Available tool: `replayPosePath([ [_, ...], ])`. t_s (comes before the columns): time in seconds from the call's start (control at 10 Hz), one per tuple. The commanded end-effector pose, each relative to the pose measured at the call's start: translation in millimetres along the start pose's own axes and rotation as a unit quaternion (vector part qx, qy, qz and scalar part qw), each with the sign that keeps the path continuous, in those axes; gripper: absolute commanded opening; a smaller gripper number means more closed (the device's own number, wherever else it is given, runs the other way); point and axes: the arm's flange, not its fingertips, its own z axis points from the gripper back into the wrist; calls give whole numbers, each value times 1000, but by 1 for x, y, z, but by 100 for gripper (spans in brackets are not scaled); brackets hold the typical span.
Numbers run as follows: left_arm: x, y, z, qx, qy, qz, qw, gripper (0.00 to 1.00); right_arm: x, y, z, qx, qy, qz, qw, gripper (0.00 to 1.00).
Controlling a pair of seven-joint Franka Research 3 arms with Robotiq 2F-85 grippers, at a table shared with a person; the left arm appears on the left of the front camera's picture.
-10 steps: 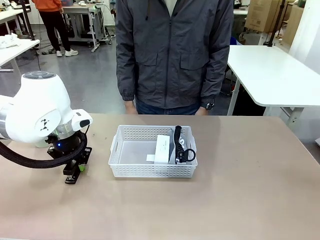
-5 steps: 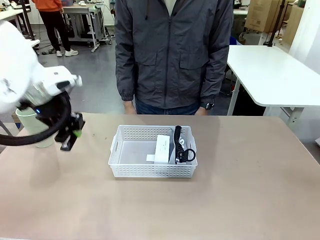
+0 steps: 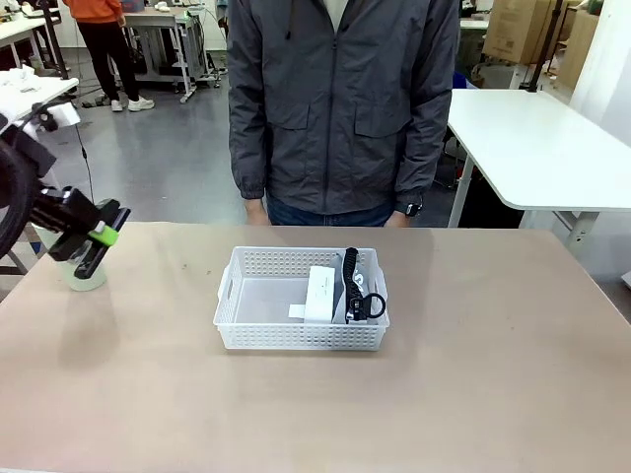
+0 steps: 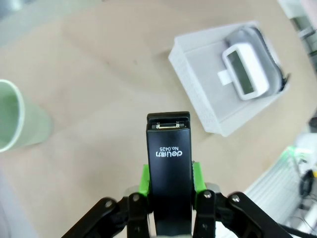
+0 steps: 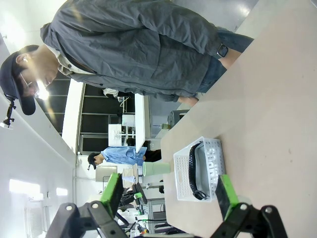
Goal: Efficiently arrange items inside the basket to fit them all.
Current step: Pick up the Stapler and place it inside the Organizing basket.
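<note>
Front view, against the two prior exposures: the left gripper [image 3: 97,241] has risen from the tabletop just left of the basket [image 3: 226,296]. It has also swung outward to the far left of the frame and now hangs in front of the pale green cup [image 3: 83,276]. The contents of the basket have not shifted. The white box [image 3: 320,293] and the grey pouch [image 3: 361,292] with its black strap remain packed into the right half.

Left wrist view: the green pads are closed tight on the black stapler [image 4: 168,158], which stands lengthwise between them with its printed end outermost. The basket lies at the upper right of that frame and the cup at the left edge, both well apart from the stapler.

Right wrist view: the right gripper [image 5: 169,193] is spread wide with nothing between its fingers.

Assessment: the stapler appears secured and lifted clear, but the lift carried it away from the basket. Two items are stowed, one is in hand, and the cup stands outside on the table. The open left half of the basket looks sufficient for both.
</note>
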Motion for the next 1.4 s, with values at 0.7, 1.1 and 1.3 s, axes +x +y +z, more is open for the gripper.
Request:
replayPosePath([
  [0.7, 46, -99, -14, 72, -2, -73, 995, 37, 1, 5, 0, 14, -2, -10, 1000, 100],
  [1.1, 135, -174, -117, 64, 102, -125, 985, 37, 1, 5, 0, 14, -2, -10, 1000, 100],
  [1.3, 147, -188, -168, 78, 149, -151, 974, 37, 1, 5, 0, 14, -2, -10, 1000, 100],
])
